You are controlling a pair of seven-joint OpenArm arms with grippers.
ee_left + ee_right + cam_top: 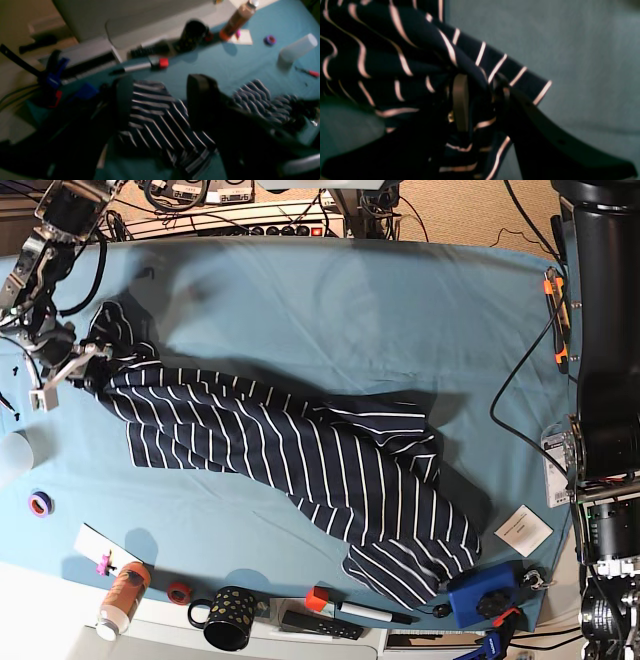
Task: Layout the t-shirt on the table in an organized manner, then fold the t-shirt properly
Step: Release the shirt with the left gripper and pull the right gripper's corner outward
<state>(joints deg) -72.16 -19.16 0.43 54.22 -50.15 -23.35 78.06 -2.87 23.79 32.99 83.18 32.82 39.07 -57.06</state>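
We see the t-shirt (pixel 300 455) lying stretched in a long diagonal band across the middle of the worktop (pixel 330 300), creased and bunched rather than flat. One end sits at the worktop's short edge beside the right arm; the other end reaches the black mug (pixel 228 617) side of the worktop, ending near a blue block (pixel 478 592).

The right tool (pixel 480 100) is clenched on a gathered fold of the t-shirt (pixel 402 62); in the right wrist view we see striped cloth pinched between its two dark fingers (pixel 460 100). In the base view this tool (pixel 85 365) sits at the shirt's end nearest the white cup (pixel 12 455).

The left tool (pixel 160 100) stands released: in the left wrist view its two dark fingers (pixel 200 97) are spread apart with striped cloth (pixel 155 117) visible between and beneath them; whether they touch the cloth we cannot tell.

Relative to the mug, along the same long edge of the worktop, we note a brown bottle (pixel 122 600) with a white cap, a red ring (pixel 179 592), a marker with a red cap (pixel 350 608) and a black remote (pixel 320 626). A purple ring (pixel 40 503) lies near the white cup. A white card (pixel 522 529) lies beyond the blue block; its print is too small to read. No other writing is legible.
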